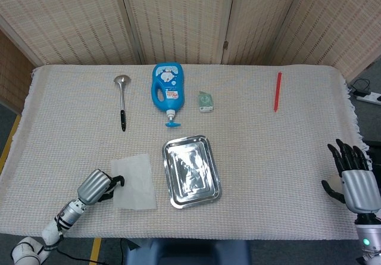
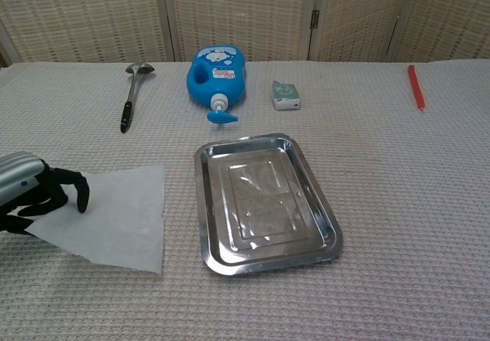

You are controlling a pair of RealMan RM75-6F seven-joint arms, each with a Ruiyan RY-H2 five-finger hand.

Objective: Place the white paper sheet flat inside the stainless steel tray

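- the surface [image 1: 286, 158], spread with a pale woven cloth, is carrying everything; the task is sitting at an early stage, since nothing is lying inside the tray yet.
- the stainless steel tray [image 1: 212, 196] is resting near the front middle of the surface, its shiny bottom showing bare, and it is waiting to receive the sheet.
- the white paper sheet [image 1: 137, 183] is lying on the surface just left of the tray, close to it but apart from its rim; the far-left part is sitting under the fingers of the left hand, and in the chest view its near-left edge is looking slanted, as if that side is being gathered or lifted, though i cannot tell for sure.
- the left hand [image 1: 98, 185] is curling its dark fingers [image 2: 75, 186] down onto the sheet's left edge; whether it is truly pinching the paper or only pressing on it, i cannot tell.
- the right hand [image 1: 353, 178] is standing at the right edge of the surface with fingers spread apart, holding nothing.
- what is left, in my judgement: securing the paper, carrying it right over the tray, laying it flat.
- the head view is showing the right hand, which the chest view is not catching; the chest view is giving the closer look at the fingers on the paper.
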